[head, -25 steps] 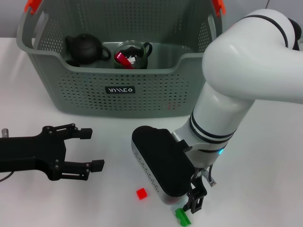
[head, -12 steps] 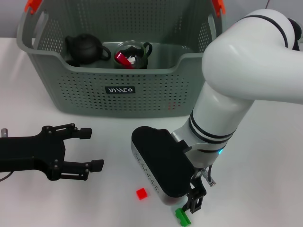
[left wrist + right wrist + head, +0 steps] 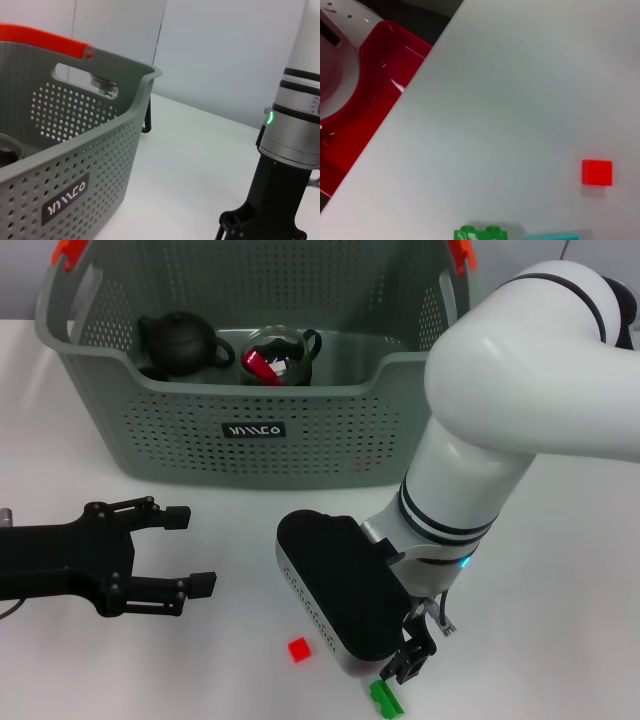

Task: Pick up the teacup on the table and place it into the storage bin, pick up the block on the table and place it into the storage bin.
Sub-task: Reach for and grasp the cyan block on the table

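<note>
I see the right gripper [image 3: 405, 668] low over the desk [image 3: 560, 570] at 6 o'clock, just above the green block [image 3: 385, 698]; I cannot tell how its fingers stand. The red block [image 3: 298, 649] lies at its 9 o'clock. The left gripper [image 3: 185, 552] hovers with fingers apart. A teacup [image 3: 280, 355] sits inside the storage bin [image 3: 250, 430] at 12 o'clock.

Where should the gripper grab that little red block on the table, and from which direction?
Probably from straight above, closing on two opposite flat sides of the red block. It looks like a low cube lying flat on the table, apart from the green block, with bare surface all around.
</note>
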